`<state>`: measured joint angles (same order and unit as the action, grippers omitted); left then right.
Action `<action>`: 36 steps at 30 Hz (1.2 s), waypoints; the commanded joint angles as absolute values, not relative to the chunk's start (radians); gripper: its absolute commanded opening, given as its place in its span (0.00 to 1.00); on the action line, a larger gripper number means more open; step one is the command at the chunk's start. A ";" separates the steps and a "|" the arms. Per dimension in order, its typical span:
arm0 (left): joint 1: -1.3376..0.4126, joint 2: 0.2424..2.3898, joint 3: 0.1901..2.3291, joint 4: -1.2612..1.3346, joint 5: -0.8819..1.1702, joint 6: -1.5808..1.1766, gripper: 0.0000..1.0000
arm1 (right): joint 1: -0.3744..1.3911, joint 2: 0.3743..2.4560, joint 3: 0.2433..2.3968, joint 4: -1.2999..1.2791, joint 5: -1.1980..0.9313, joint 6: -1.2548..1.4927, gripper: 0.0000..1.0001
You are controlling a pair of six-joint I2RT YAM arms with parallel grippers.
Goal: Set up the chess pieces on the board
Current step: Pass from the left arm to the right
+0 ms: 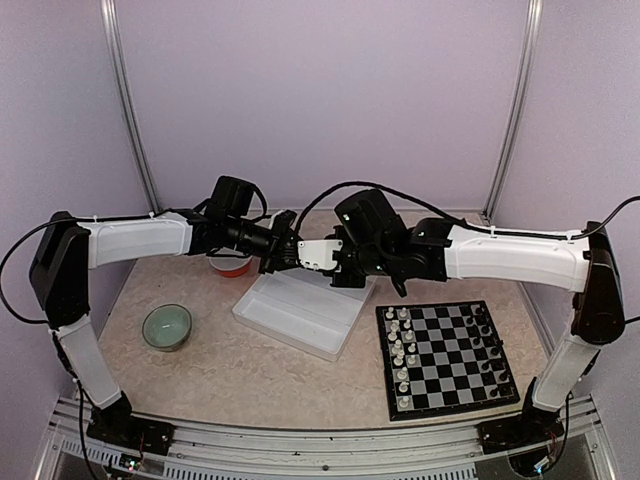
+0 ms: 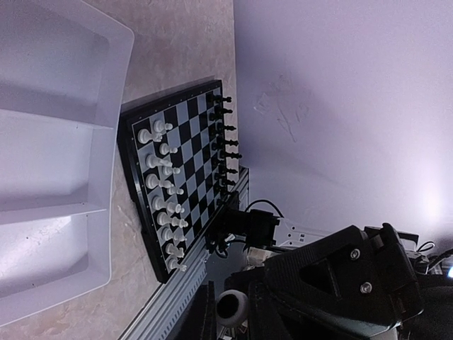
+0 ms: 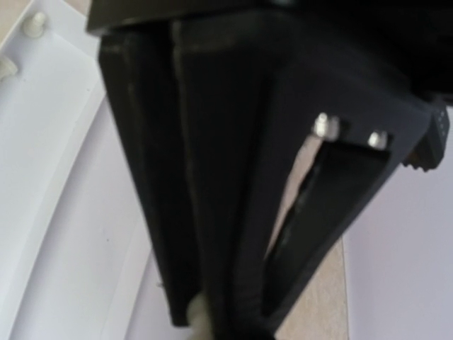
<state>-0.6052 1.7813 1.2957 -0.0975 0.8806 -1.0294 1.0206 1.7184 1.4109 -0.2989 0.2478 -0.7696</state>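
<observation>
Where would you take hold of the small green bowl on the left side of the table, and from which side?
By its rim, from straight above, pinching the wall inside and out. The green bowl sits upright, open side up, round and likely too wide to span, with nothing close beside it.

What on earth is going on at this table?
Two robot arms are setting up a chess set. The board carries white pieces along its tray-side edge and black pieces along the opposite edge. The left arm and right arm have their jaws nose to nose above the white tray, with two pale pieces by its rim. Whether either holds a piece is unclear.
</observation>
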 commanded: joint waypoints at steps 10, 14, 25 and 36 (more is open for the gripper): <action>-0.603 1.745 1.264 0.025 0.918 -1.088 0.10 | 1.071 1.697 1.454 -0.321 0.230 -0.769 0.23; -0.599 1.746 1.262 0.025 0.921 -1.088 0.10 | 1.077 1.691 1.465 -0.333 0.236 -0.768 0.23; -0.594 1.746 1.265 0.036 0.931 -1.099 0.10 | 1.088 1.695 1.459 -0.327 0.255 -0.786 0.24; -0.578 1.744 1.264 0.056 0.962 -1.112 0.09 | 1.088 1.684 1.382 -0.255 0.327 -0.835 0.21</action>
<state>-0.5922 1.7794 1.2659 -0.0063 0.9180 -1.0996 1.0733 1.7107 1.4128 -0.2714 0.3096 -0.8196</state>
